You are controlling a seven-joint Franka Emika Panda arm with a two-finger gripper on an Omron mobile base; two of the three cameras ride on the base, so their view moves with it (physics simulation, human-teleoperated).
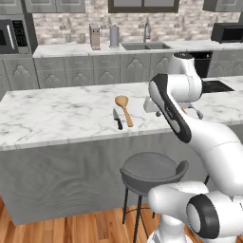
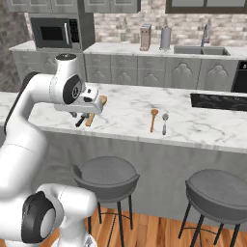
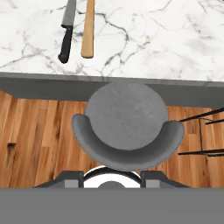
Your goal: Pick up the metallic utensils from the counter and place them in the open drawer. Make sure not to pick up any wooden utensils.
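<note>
A small knife (image 1: 117, 119) with a silver blade and black handle lies near the front edge of the white marble counter (image 1: 57, 114), close beside a tan wooden spoon (image 1: 124, 109). In the hand view the knife (image 3: 66, 35) and the spoon's handle (image 3: 88, 28) lie at the upper left. A grey metal spoon (image 2: 164, 123) lies further right, next to a second, smaller wooden spoon (image 2: 153, 119). My gripper (image 3: 111, 179) hangs open and empty above the counter's front edge, to the right of the knife and over a stool; it is also in the base views (image 1: 151, 109) (image 2: 83, 114). The drawer is out of view.
A grey stool (image 3: 127, 127) stands directly below the hand, and another stool (image 2: 219, 193) stands to its right. A dark cooktop (image 2: 217, 101) is set into the counter's right end. The back counter holds a sink (image 1: 144, 46), and a microwave (image 2: 53, 33) sits at the left.
</note>
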